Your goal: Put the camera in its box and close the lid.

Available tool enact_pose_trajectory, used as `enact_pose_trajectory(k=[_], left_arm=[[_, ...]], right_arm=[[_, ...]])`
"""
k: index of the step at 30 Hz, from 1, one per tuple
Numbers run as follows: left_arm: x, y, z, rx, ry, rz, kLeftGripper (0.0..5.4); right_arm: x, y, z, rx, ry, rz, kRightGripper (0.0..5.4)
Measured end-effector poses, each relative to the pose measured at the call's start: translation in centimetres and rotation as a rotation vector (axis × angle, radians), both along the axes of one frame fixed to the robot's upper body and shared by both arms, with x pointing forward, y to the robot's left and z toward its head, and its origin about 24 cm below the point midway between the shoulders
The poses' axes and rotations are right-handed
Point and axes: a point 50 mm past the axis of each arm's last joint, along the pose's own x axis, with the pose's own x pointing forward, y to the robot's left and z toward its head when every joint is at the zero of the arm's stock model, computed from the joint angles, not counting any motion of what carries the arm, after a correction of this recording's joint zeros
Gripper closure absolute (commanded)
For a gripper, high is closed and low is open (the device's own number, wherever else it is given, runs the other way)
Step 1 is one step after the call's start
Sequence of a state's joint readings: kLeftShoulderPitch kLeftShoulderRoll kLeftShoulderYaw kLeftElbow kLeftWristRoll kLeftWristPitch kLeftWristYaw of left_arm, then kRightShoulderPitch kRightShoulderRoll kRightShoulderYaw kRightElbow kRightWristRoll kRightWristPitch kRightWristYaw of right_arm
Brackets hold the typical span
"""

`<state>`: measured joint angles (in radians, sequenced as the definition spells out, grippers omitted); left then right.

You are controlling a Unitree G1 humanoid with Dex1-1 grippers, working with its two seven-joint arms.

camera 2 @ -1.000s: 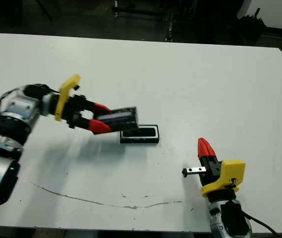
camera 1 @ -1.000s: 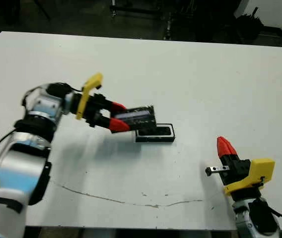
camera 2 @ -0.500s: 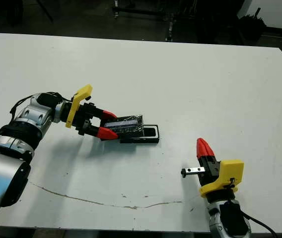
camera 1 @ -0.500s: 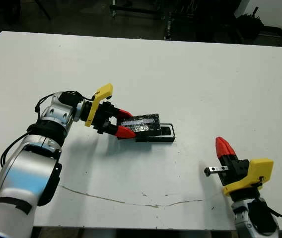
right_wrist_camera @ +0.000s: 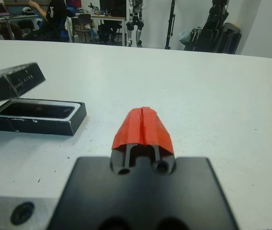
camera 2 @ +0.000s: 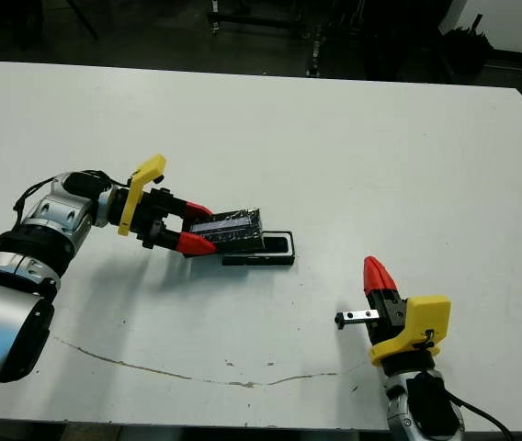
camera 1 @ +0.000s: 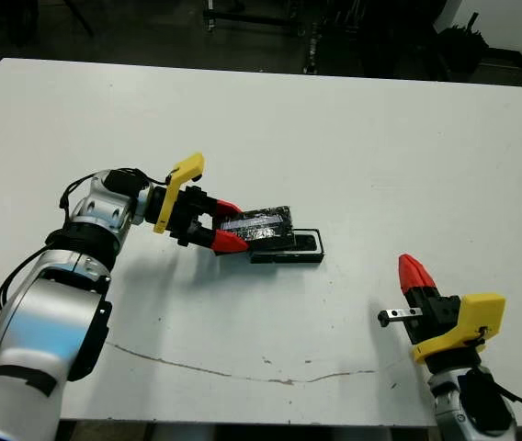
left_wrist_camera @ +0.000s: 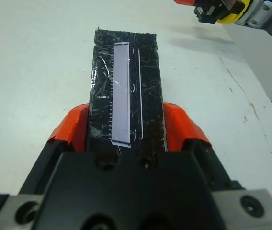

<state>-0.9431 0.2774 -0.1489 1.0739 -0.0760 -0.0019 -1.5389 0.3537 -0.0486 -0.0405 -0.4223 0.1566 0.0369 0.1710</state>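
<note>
lid (left_wrist_camera: 125, 91), pale unreadable label, left gripper (left_wrist_camera: 125, 125)

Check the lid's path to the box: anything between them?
Nothing visible blocks it. The left gripper holds the lid tilted over the left end of the box, whose opening shows only the camera lying flat inside. The right gripper sits well off to the right.

Glossy speckled black lid (left_wrist_camera: 125, 91), matt white table (camera 1: 380, 156), black-walled box (right_wrist_camera: 38, 116)
</note>
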Motion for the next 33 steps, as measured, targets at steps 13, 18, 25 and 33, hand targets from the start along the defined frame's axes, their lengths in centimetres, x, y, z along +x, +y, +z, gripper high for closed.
enact_pose_trajectory(k=[13, 18, 25, 33], left_arm=[[0.2, 0.9, 0.1, -0.007, 0.001, 0.059, 2.25], [0.2, 0.8, 0.0, 0.001, -0.002, 0.054, 2.25], [0.0, 0.2, -0.7, 0.024, 0.012, 0.039, 2.25], [-0.3, -0.4, -1.7, 0.044, 0.025, 0.021, 2.25]], right_arm=[[0.0, 0.0, -0.1, -0.001, 0.004, -0.001, 5.4], [0.0, 0.0, -0.1, -0.001, 0.004, -0.001, 5.4], [0.0, 0.0, -0.1, -0.001, 0.004, -0.001, 5.4], [0.0, 0.0, -0.1, -0.002, 0.003, -0.001, 5.4]])
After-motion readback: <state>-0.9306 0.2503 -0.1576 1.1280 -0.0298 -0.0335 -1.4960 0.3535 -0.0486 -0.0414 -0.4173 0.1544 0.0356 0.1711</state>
